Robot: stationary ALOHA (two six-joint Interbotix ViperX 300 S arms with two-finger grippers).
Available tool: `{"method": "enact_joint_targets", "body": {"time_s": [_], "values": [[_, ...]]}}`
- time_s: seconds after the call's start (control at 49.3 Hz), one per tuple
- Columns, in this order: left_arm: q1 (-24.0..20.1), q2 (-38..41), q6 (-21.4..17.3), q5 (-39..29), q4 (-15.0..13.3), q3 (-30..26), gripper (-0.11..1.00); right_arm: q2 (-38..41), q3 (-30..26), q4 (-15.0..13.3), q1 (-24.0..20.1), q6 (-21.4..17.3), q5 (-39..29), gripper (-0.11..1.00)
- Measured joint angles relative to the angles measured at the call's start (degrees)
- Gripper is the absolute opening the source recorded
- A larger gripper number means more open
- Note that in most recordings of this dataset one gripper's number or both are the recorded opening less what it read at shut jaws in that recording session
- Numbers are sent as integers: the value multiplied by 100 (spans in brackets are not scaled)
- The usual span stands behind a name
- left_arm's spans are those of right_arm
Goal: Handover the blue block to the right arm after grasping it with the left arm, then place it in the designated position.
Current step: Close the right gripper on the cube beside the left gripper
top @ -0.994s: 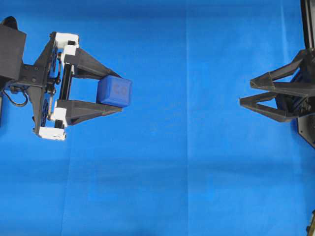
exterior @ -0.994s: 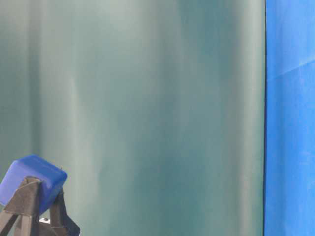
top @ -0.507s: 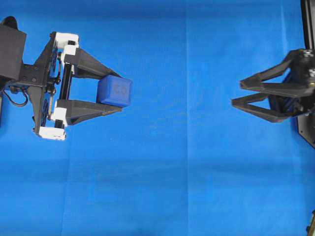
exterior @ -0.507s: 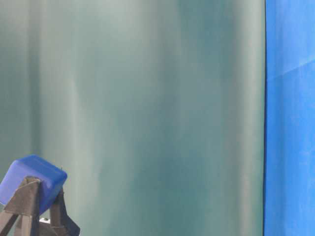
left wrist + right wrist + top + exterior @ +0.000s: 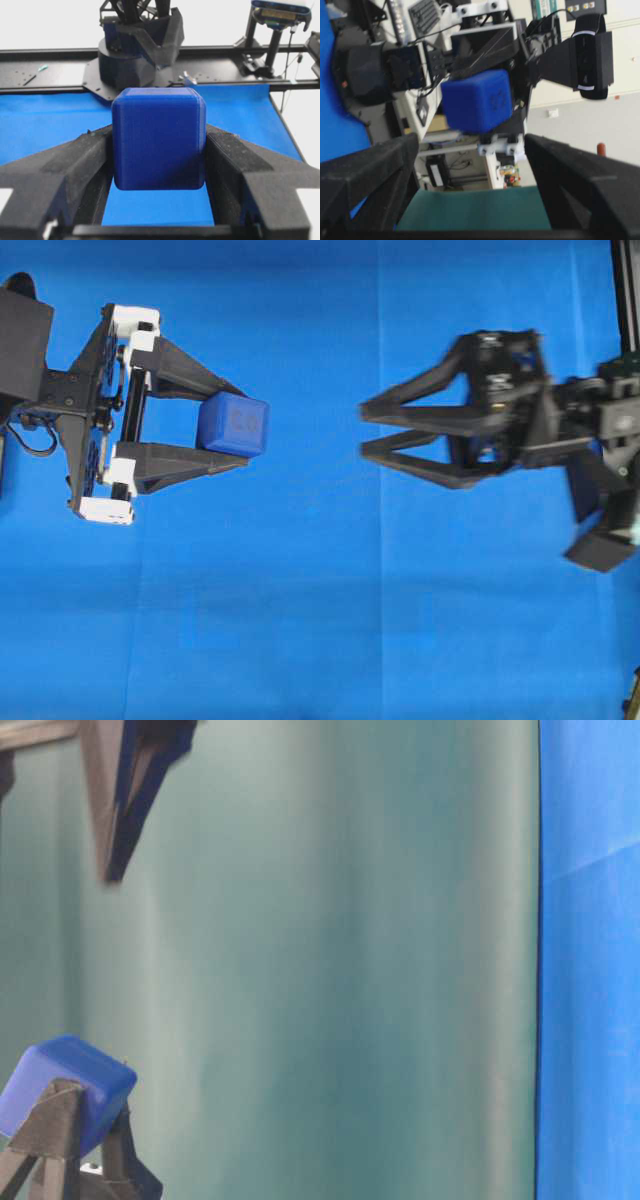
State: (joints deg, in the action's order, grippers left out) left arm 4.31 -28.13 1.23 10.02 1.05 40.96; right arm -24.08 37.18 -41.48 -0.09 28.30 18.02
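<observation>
My left tool (image 5: 232, 430) clamps the blue block (image 5: 233, 426); my right tool (image 5: 364, 430), fingers apart, faces it across a gap.

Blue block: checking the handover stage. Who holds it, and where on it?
The left gripper pinches the blue block by two opposite side faces. The right gripper is open, holding nothing.

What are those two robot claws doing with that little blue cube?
The left gripper, the one with white pieces, is pinching the blue block between its fingers and holding it up above the blue cloth. The all-black right gripper has its jaws spread open and points at the block from the other side, with a clear gap between them. It looks like a handover is being set up, but the right gripper is not touching the block.
</observation>
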Motion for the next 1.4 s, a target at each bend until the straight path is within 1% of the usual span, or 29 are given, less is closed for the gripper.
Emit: {"method": "enact_joint_targets", "body": {"time_s": [0.304, 0.548, 0.811, 1.156, 1.197, 1.237, 1.278, 1.318, 1.359, 1.379, 1.399], "values": [[-9, -9, 9, -9, 9, 0, 46, 1002, -896, -18, -9, 26, 35, 97], [-9, -26, 9, 0, 0, 0, 46, 1521, -1433, -62, -9, 35, 26, 97], [-9, -53, 9, -9, 0, 9, 46, 1828, -1811, -255, -18, 44, -123, 97], [-18, -53, 9, -9, 0, 9, 46, 1872, -1890, -272, -18, 53, -237, 97], [-9, -53, 9, -18, 0, 9, 46, 1872, -1890, -272, -18, 53, -264, 95], [-18, -53, 9, -18, 0, 9, 46, 1872, -1890, -272, -18, 35, -334, 90], [-18, -53, 18, -18, 0, 9, 46, 1872, -1890, -272, -9, 35, -422, 81], [-18, -53, 26, -18, 0, 9, 46, 1872, -1898, -272, -9, 35, -510, 68], [-18, -53, 35, -18, -9, 9, 46, 1881, -1907, -272, 0, 35, -589, 58], [-18, -53, 35, -9, -18, 9, 46, 1881, -1925, -272, 0, 44, -615, 55], [-18, -53, 44, -18, -18, 9, 46, 1872, -1925, -272, -9, 35, -633, 55]]}}
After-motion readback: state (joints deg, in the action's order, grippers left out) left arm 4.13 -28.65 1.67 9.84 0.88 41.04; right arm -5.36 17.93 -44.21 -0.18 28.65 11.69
